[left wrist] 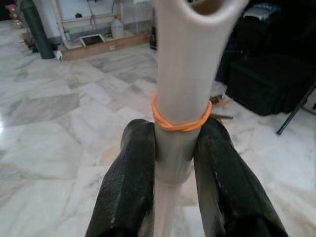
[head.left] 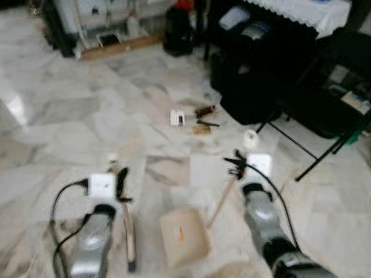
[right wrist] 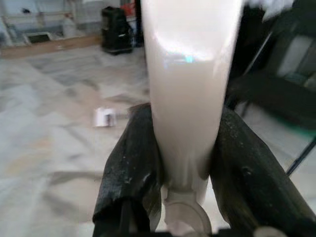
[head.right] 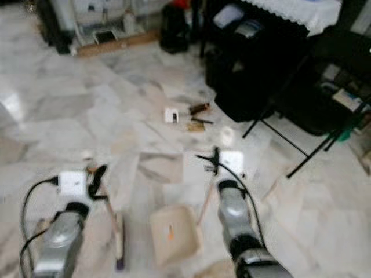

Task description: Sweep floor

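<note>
Marble floor (head.left: 69, 116), head view: one dustpan (head.left: 184, 236) between two arms; litter (head.left: 194, 120) in one cluster ahead; black bags (head.left: 261, 75) beyond.
Left wrist: left gripper (left wrist: 174, 148) clamped on broom handle (left wrist: 185, 74), one orange band (left wrist: 180, 122).
Right wrist: right gripper (right wrist: 183, 148) clamped on dustpan handle (right wrist: 187, 74).

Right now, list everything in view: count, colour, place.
dustpan: one, beige, on the floor between the arms, its handle in the right gripper.
broom: one, pale handle with an orange band, in the left gripper.
litter: a few bits, white and brown, on the floor ahead.
dustpan handle end: one, white, sticking up past the right gripper.
black bags: a dark heap, ahead on the right.
floor: grey-white marble.
left gripper: black fingers, shut on the broom.
right gripper: black fingers, shut on the dustpan handle.
</note>
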